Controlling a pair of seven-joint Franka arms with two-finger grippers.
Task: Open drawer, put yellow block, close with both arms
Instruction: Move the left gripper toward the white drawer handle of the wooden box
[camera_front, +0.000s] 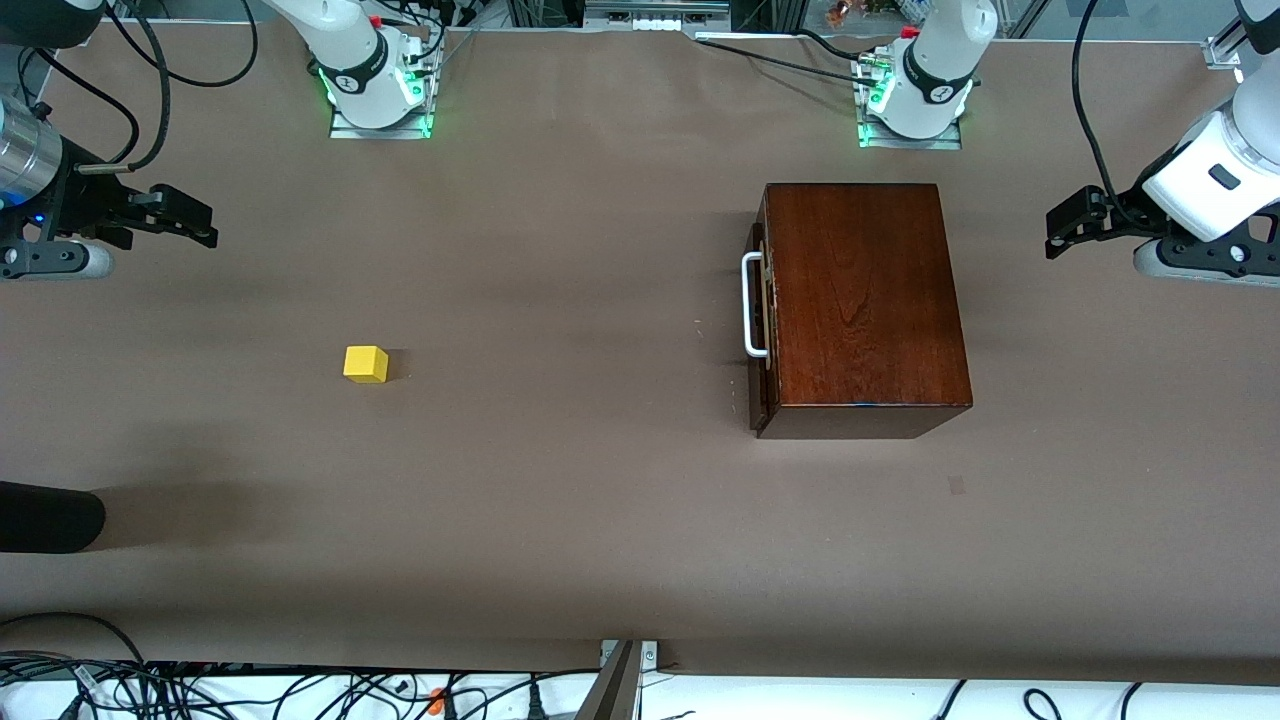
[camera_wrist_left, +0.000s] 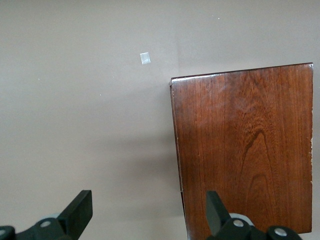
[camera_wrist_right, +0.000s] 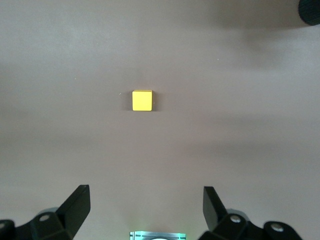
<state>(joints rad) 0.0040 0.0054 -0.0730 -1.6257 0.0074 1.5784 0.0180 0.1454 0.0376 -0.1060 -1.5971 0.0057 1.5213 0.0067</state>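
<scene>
The glossy dark mahogany box (camera_front: 865, 300) stands toward the left arm's end of the table. Its drawer (camera_front: 761, 330) is shut, and the white bar handle (camera_front: 752, 305) faces the right arm's end. The yellow block (camera_front: 366, 364) lies alone on the table toward the right arm's end, and it also shows in the right wrist view (camera_wrist_right: 142, 100). My left gripper (camera_front: 1062, 228) hangs open and empty over the table beside the box; in the left wrist view (camera_wrist_left: 148, 210) the box top (camera_wrist_left: 245, 150) lies under one finger. My right gripper (camera_front: 195, 222) hangs open and empty over the table's end, well away from the block (camera_wrist_right: 146, 205).
The table is covered in brown paper (camera_front: 560, 480). A small tape patch (camera_front: 957, 485) lies nearer the front camera than the box. A black rounded object (camera_front: 45, 517) pokes in at the right arm's end. Cables run along the table's edges.
</scene>
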